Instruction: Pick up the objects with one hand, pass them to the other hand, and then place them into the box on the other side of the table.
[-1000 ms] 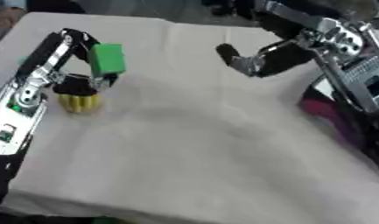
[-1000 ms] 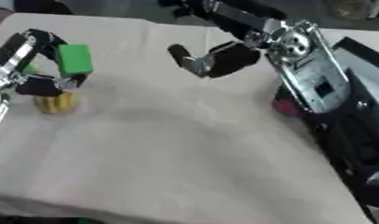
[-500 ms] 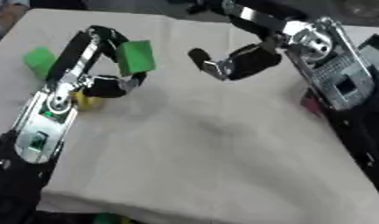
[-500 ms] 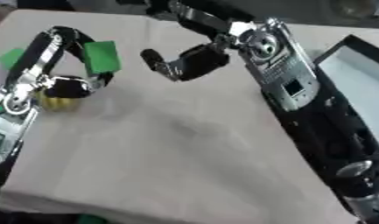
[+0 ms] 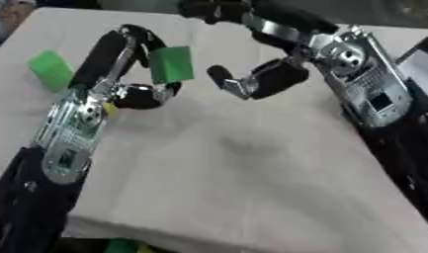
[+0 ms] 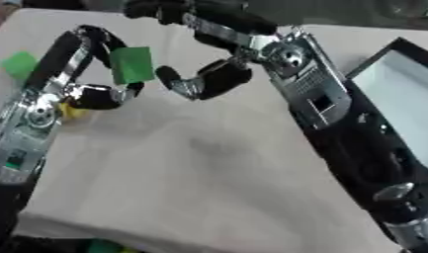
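My left hand (image 5: 122,47) is shut on a green block (image 5: 171,64) and holds it above the table, left of the middle. My right hand (image 5: 267,79) hangs just to the right of the block, fingers loosely curved and open, holding nothing; a small gap lies between them. A second green block (image 5: 51,70) lies on the cloth at the far left. A yellow thing (image 5: 109,109) shows partly under my left wrist. The box (image 6: 399,94), black-rimmed with a pale inside, stands at the right edge.
A pale cloth (image 5: 234,163) covers the table; its front edge runs along the bottom. Something green and yellow (image 5: 122,245) shows below that edge. My right forearm (image 5: 364,84) crosses the upper right, in front of the box.
My left hand has carried the green block to the right. My right hand has moved left to meet it. My left arm shifted, bringing the second green block into view.
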